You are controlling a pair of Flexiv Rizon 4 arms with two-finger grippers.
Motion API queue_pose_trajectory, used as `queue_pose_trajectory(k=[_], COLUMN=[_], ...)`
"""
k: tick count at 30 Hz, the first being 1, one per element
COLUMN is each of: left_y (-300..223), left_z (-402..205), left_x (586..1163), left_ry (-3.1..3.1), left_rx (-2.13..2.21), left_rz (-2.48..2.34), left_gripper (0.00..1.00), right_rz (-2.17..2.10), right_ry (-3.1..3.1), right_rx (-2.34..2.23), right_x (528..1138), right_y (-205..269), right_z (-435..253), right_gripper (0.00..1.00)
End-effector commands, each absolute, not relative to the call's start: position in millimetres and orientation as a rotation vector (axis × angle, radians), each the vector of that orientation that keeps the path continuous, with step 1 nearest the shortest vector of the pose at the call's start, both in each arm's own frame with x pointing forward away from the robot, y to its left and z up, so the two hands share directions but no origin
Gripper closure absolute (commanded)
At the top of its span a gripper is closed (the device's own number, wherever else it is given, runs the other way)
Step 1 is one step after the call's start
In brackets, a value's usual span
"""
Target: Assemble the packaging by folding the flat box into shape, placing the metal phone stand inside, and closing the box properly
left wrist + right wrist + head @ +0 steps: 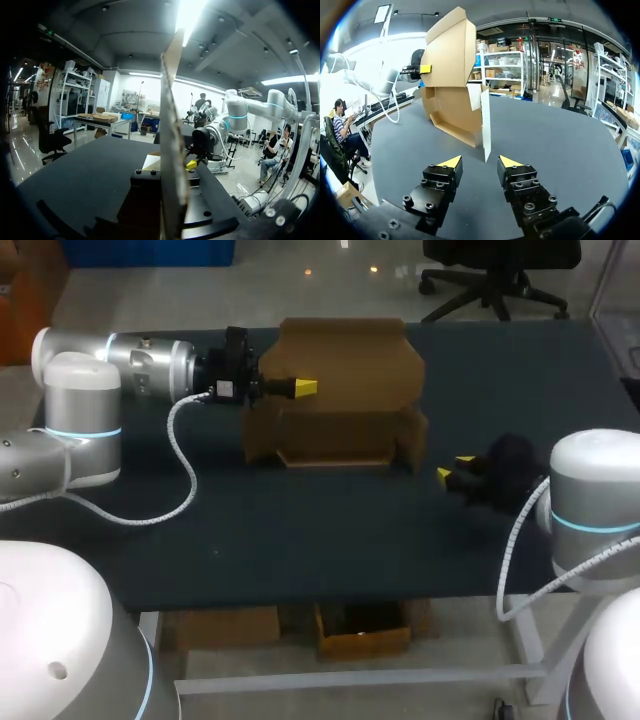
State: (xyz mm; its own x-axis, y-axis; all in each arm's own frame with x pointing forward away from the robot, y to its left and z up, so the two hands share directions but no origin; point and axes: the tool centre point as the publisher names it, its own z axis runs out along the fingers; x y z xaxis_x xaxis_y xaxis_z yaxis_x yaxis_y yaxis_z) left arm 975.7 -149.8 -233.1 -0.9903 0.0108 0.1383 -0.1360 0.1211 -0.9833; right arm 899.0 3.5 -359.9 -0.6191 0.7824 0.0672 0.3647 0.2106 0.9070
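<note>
**Left pincer** (pixel 303 388): comes in from the left and is held level above the table (pixel 300 530). It is closed on the left part of the box's raised lid (pixel 345 360). In the left wrist view the cardboard runs edge-on between its fingers, one on each side.

**Box** (pixel 335 435): brown cardboard, half formed, in the middle of the table towards the far side.
- Its long axis runs left to right.
- The lid stands upright along the far wall.
- The tray below is open on top, and end flaps stand at both ends.
- Whether the near wall is fully raised cannot be told.

**Side flap** (pixel 485 120): at the box's right end. It stands upright and edge-on, straight ahead of the gap in the right pincer.

**Right pincer** (pixel 480 162): open and empty, low over the table. It sits just right of the box's right end and points left along the box's long axis.

**Phone stand**: not seen in any view.

**Note**: the right arm is the nearer one to the unfolded right end. The next fold probably depends on that flap lying directly left of the open fingers while the left pincer steadies the lid.
</note>
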Motion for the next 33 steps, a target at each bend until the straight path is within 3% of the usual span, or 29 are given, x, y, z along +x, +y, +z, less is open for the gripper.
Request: queue_pose_trajectory(k=[1,33], left_y=[-151,-146], left_z=[-235,-245], left_x=[973,979], left_ry=[-2.275,-2.263], left_rx=[0.124,0.131], left_rz=[2.007,2.050], left_gripper=[1.00,1.00], right_rz=[1.417,1.417], right_ry=[2.119,2.129], right_rx=[1.045,1.056], right_x=[901,903], right_y=[0,2], right_z=[-359,-361], right_gripper=[0.57,0.57])
